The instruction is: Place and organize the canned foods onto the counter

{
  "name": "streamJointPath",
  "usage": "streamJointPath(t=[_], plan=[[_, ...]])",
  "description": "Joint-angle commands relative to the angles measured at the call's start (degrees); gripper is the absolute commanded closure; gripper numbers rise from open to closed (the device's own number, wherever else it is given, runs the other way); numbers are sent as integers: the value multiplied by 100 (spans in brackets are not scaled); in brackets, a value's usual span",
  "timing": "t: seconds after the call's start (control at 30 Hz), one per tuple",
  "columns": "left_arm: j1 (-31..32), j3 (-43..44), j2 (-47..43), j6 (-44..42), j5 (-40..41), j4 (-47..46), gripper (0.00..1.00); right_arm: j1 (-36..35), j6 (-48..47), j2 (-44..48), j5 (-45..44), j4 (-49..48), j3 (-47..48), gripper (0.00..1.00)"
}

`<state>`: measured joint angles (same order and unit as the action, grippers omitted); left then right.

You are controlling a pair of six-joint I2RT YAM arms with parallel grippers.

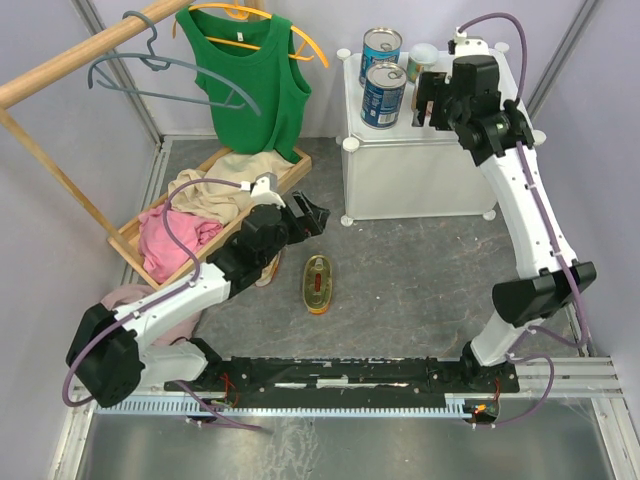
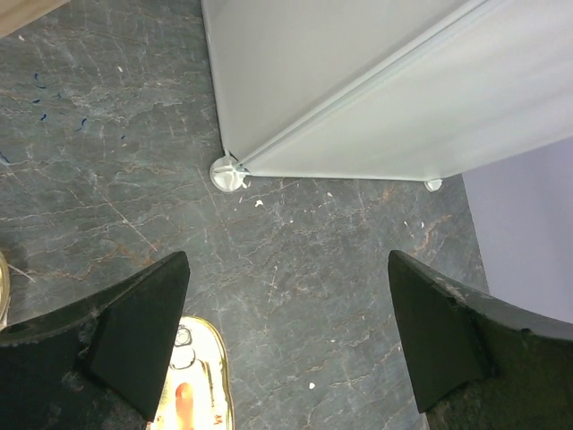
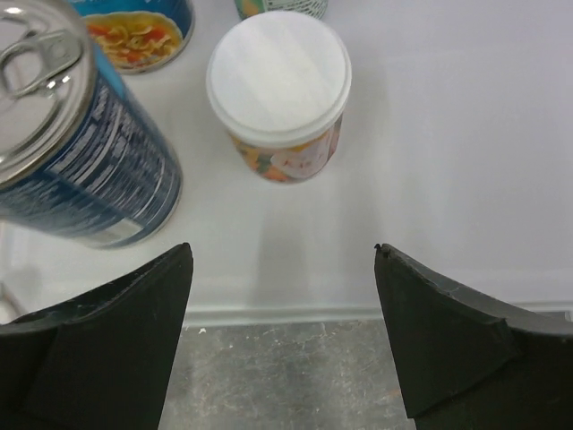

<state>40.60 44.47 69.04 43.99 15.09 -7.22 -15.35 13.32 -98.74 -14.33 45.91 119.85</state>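
Note:
Two tall blue cans (image 1: 381,52) (image 1: 383,95) and a green-label white-lidded can (image 1: 422,62) stand on the white counter (image 1: 420,170). My right gripper (image 1: 430,102) hovers over the counter's front edge, open and empty. In the right wrist view (image 3: 282,255) the orange-label white-lidded can (image 3: 279,76) stands just ahead of the jaws, with a blue can (image 3: 72,152) to its left. One flat oval tin (image 1: 318,283) lies on the floor. A second (image 1: 270,268) is mostly hidden under my left arm. My left gripper (image 1: 316,216) is open and empty above the floor, with the oval tin (image 2: 192,376) by its left finger.
A wooden tray (image 1: 297,168) of clothes lies at the left, under a wooden rail (image 1: 70,65) with a green top on a hanger (image 1: 245,70). The counter's corner connector (image 2: 228,173) stands on the grey floor ahead of the left gripper.

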Motion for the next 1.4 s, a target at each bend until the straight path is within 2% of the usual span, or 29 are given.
streamJointPath(t=[0.0,0.27,0.7,0.9,1.07,1.2,1.37], plan=[[18,-88,-347,-212,325,-46,2,-313,15,733,-221,-449,-448,10],[18,-448,-737,-191,541,-45,1,-1257,-56,1859,-755,-773,-1815,11],[-42,-762,-1173,-180,1099,115,1,-3071,681,2616,-1164,-1721,-4681,12],[-91,-910,-1303,-90,1197,86,1,-3766,1472,2525,-1101,-2397,-5564,12],[-96,-962,-1306,-28,1184,91,1,-4296,1913,2131,-1373,-2638,-5809,11],[-105,-794,-1368,14,1035,461,1,-4476,2270,1827,-1413,-2977,-6061,9],[-96,-699,-1888,-15,1062,969,1,-4692,2615,1322,-1449,-3121,-6070,7]])
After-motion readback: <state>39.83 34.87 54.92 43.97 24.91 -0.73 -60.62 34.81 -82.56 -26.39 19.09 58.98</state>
